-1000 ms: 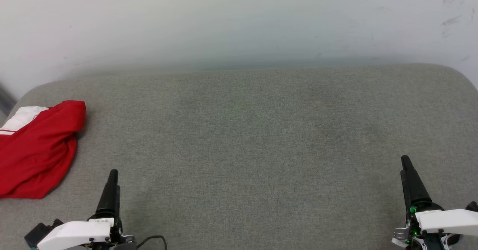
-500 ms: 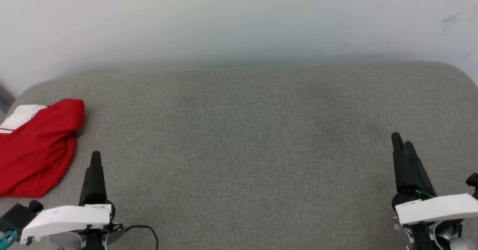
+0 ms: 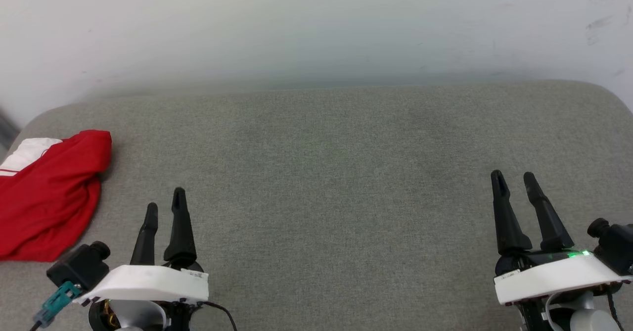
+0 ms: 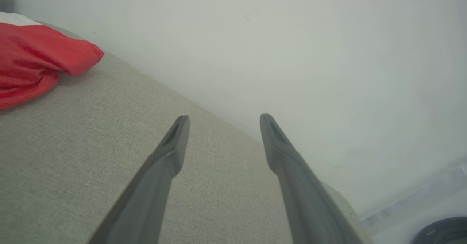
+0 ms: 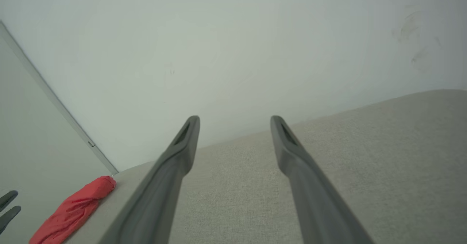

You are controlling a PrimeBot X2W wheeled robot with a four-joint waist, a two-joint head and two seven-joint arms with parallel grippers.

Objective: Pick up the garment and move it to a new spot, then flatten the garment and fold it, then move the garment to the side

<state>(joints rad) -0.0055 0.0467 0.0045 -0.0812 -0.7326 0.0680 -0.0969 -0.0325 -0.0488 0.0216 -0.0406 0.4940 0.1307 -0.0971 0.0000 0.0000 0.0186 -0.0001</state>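
The garment (image 3: 47, 192) is a red shirt with a white sleeve, lying bunched at the far left of the grey cushioned surface (image 3: 326, 172). It also appears as a red heap at the upper left of the left wrist view (image 4: 40, 59) and at the lower left of the right wrist view (image 5: 74, 209). My left gripper (image 3: 165, 200) hovers open near the front left, to the right of the garment and apart from it. My right gripper (image 3: 514, 178) stands open at the front right, far from the garment. Both hold nothing (image 4: 223, 120) (image 5: 235, 122).
A pale wall (image 3: 316, 29) rises directly behind the surface. The surface's rounded corners (image 3: 608, 96) fall away at the back left and back right. Wide bare grey fabric lies between the two grippers.
Both grippers have turned, so each now shows two spread fingers instead of one edge-on. The left one has shifted right, the right one forward and left. The garment has not moved.
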